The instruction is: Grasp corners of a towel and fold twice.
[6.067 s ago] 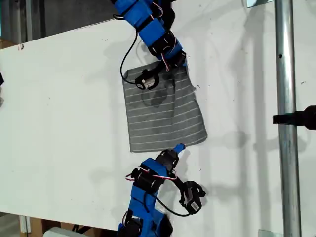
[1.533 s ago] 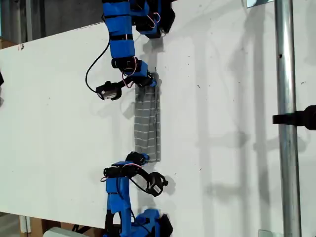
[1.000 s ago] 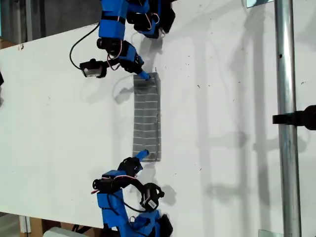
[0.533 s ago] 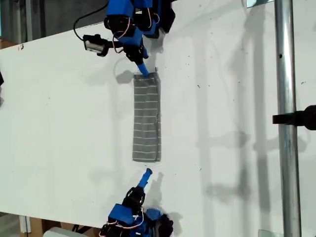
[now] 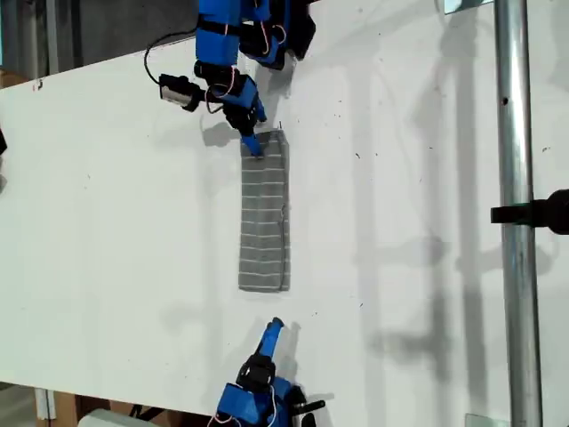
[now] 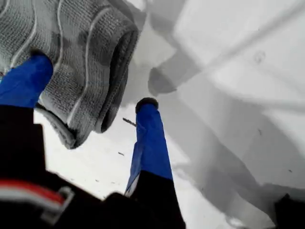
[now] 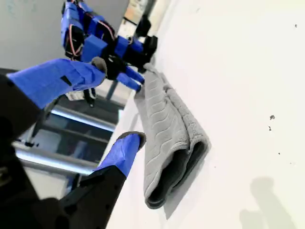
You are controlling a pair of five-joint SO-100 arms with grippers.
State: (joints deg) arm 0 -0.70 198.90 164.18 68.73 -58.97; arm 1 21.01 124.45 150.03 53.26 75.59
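Observation:
The towel (image 5: 264, 213) lies on the white table (image 5: 116, 222) as a narrow folded grey strip with white stripes. At its end nearer the exterior view's top, my first gripper (image 5: 252, 142) is down on a corner. In the first wrist view the first gripper (image 6: 94, 81) is open: one blue finger (image 6: 26, 78) rests on the cloth, the other finger (image 6: 150, 133) on bare table, the folded towel (image 6: 90, 52) edge between them. My second gripper (image 5: 272, 329) hovers open off the strip's other end, touching nothing. The second wrist view shows the second gripper (image 7: 116, 101) short of the towel (image 7: 167, 138).
A metal pole (image 5: 513, 133) with a black clamp (image 5: 533, 213) runs down the exterior view's right side. The table's edge slants along the exterior view's upper left. The first arm (image 7: 102, 43) shows beyond the towel in the second wrist view.
The first gripper has come down from just beyond the towel's end onto its corner. The second gripper has drawn a little farther back from the other end. The towel has not moved.

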